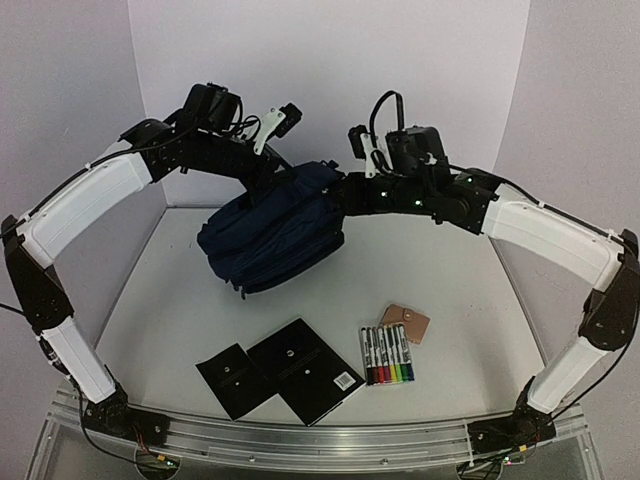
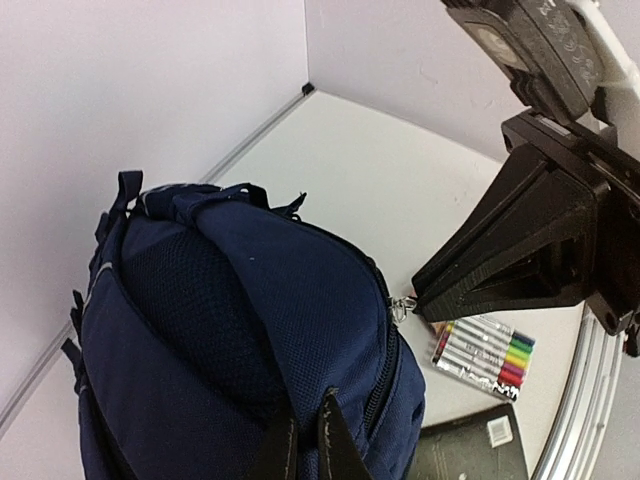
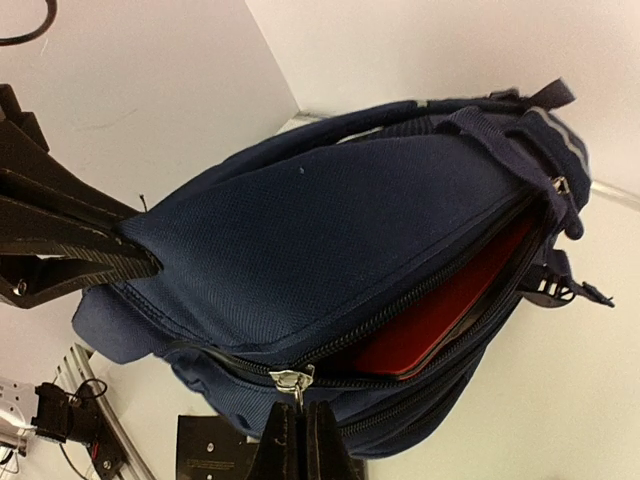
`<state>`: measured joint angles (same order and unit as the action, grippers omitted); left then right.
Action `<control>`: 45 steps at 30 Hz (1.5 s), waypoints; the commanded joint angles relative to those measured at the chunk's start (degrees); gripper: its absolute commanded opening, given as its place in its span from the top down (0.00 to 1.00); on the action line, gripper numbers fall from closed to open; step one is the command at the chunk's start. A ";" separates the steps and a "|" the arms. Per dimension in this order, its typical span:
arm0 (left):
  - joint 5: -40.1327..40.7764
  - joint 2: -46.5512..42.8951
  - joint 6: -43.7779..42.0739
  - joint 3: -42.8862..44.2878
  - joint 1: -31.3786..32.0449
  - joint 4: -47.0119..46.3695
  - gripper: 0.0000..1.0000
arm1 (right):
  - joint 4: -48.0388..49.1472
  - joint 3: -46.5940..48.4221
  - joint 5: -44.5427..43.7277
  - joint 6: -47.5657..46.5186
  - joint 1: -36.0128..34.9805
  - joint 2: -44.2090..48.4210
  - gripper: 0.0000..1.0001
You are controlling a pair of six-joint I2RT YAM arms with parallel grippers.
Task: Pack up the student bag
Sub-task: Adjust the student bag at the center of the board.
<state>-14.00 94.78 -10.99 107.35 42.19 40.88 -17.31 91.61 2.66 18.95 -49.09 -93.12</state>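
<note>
Toward the tabletop's (image 1: 455, 265) far edge, the student bag (image 1: 275, 235) looks soft and saggy. The left gripper (image 2: 305, 442) pinches its fabric, while the right gripper (image 3: 297, 432) is clamped on the zipper pull (image 3: 292, 380), probably the surest hold.

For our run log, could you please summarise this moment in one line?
left fingers: shut on student bag | right fingers: shut on zipper pull | zip: partly open, red item inside | unpacked: markers, black notebooks, tan pouch

The student bag (image 3: 330, 220) is matt woven cloth (its zip pull (image 3: 290, 380) shiny metal).
</note>
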 commanded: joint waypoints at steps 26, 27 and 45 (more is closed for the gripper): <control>-12.18 -21.15 9.53 -38.14 -14.42 -19.02 1.00 | 15.95 -9.24 11.78 4.75 -1.30 -6.85 1.00; -13.19 -21.12 9.58 -37.89 -14.42 -18.61 1.00 | 16.21 -10.23 11.95 4.03 -1.77 -7.08 1.00; -17.18 -19.06 8.55 -34.52 -14.43 -14.35 1.00 | 28.27 -19.69 3.07 22.79 -0.64 -12.44 0.42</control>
<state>-28.45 77.82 -2.99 67.36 27.97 29.22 3.74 72.16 7.67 37.80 -51.00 -106.74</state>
